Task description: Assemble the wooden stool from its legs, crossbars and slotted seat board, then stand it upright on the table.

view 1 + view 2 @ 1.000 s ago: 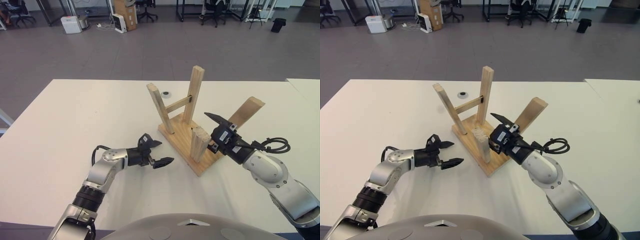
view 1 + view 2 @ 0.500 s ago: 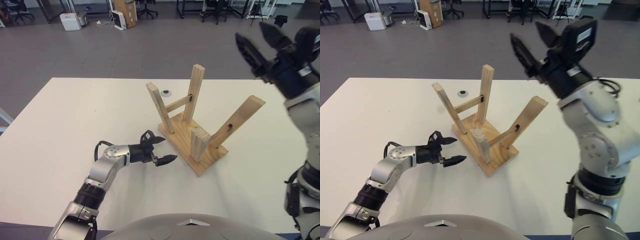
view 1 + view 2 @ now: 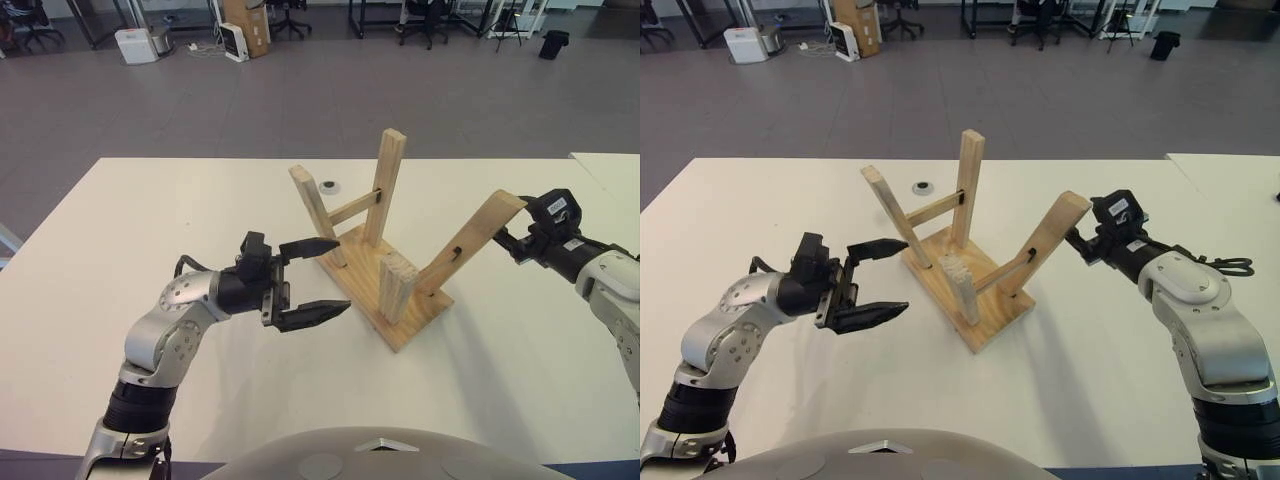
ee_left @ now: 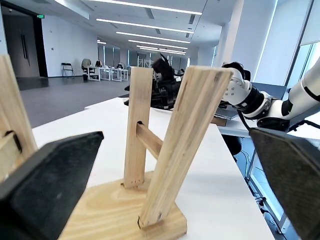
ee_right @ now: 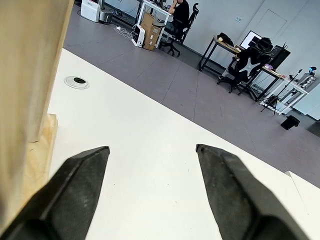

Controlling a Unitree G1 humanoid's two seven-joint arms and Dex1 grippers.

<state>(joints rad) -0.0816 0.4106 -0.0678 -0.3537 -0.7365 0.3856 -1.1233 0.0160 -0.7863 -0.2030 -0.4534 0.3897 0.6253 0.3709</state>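
Left eye view: the stool stands upside down at the middle of the table, one leg leaning toward the right edge. The right hand, spread, is at that leg's tip. The left hand, spread, is beside the seat board. It seems best to brace the board, then straighten the leg.

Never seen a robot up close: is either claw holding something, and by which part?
Nothing is held. The left gripper is open beside the upturned stool; the right gripper is open beside the end of its tilted leg.
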